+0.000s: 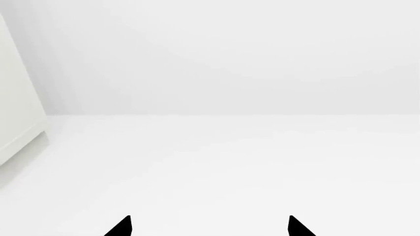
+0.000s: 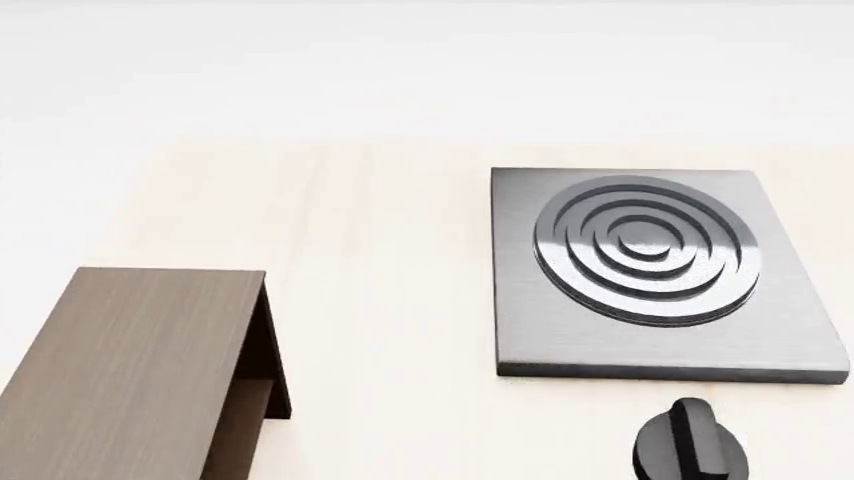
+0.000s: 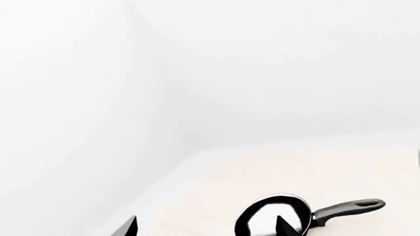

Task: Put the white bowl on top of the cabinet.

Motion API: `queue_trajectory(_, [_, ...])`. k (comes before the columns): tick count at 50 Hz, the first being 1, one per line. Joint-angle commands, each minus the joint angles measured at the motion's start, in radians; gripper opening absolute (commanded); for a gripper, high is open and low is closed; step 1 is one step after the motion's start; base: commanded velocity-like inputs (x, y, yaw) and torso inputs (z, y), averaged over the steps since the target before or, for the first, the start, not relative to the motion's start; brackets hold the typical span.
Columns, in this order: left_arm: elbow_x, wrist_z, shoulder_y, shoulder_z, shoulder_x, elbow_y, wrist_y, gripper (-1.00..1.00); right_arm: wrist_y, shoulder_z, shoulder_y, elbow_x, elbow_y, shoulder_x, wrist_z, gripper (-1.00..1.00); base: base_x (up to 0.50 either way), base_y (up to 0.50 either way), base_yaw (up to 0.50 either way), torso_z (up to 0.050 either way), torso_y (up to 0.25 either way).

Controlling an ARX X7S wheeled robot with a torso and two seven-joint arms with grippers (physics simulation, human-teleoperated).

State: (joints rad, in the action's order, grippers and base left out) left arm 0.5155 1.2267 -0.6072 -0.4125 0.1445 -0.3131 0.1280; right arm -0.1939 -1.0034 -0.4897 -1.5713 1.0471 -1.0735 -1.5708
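Note:
The white bowl does not show in any view. The cabinet [image 2: 134, 370], a dark brown wood-grain box with a flat top, stands at the near left of the pale counter in the head view. Neither gripper shows in the head view. In the left wrist view my left gripper [image 1: 210, 227] shows only two black fingertips [image 1: 121, 227] set wide apart, with nothing between them, over a plain white surface. In the right wrist view my right gripper [image 3: 206, 228] also has its tips wide apart and empty, above the pale counter.
A grey square stove plate [image 2: 801, 340] with ringed burner lies right of the cabinet. A black round knob [image 2: 687, 442] sits in front of it. A black frying pan [image 3: 262, 216] with a handle lies just beyond my right fingertips. A pale panel [image 1: 16, 113] borders the left wrist view.

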Motion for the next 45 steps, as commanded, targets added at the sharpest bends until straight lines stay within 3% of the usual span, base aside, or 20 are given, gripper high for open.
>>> queue_trajectory(1, [0.003, 0.002, -0.003, 0.001, 0.002, 0.003, 0.005, 1.00, 0.059, -0.107, -0.167, 0.003, 0.000, 0.054, 0.000, 1.00, 0.00, 0.00, 0.00, 0.000, 0.000])
queue_trajectory(9, [0.006, 0.002, -0.004, 0.003, 0.002, 0.006, 0.009, 1.00, 0.034, -0.122, -0.159, -0.002, 0.000, 0.135, 0.000, 1.00, 0.00, 0.00, 0.00, 0.000, 0.000])
queue_trajectory(15, [0.006, 0.004, -0.003, 0.005, 0.005, 0.008, 0.008, 1.00, 0.085, -0.215, -0.260, -0.024, 0.000, 0.170, 0.000, 1.00, 0.00, 0.00, 0.00, 0.000, 0.000])
queue_trajectory(33, [0.009, 0.006, -0.007, 0.005, 0.005, 0.007, 0.013, 1.00, 0.087, -0.194, -0.255, -0.011, 0.000, 0.240, 0.000, 1.00, 0.00, 0.00, 0.00, 0.000, 0.000])
queue_trajectory(37, [0.007, 0.009, -0.005, 0.006, 0.005, 0.007, 0.011, 1.00, 0.040, -0.092, -0.204, 0.025, 0.000, 0.218, 0.000, 1.00, 0.00, 0.00, 0.00, 0.000, 0.000])
queue_trajectory(45, [0.008, 0.009, -0.005, 0.007, 0.006, 0.009, 0.011, 1.00, -0.205, 0.042, 0.067, 0.024, 0.000, 0.320, 0.000, 1.00, 0.00, 0.00, 0.00, 0.000, 0.000])
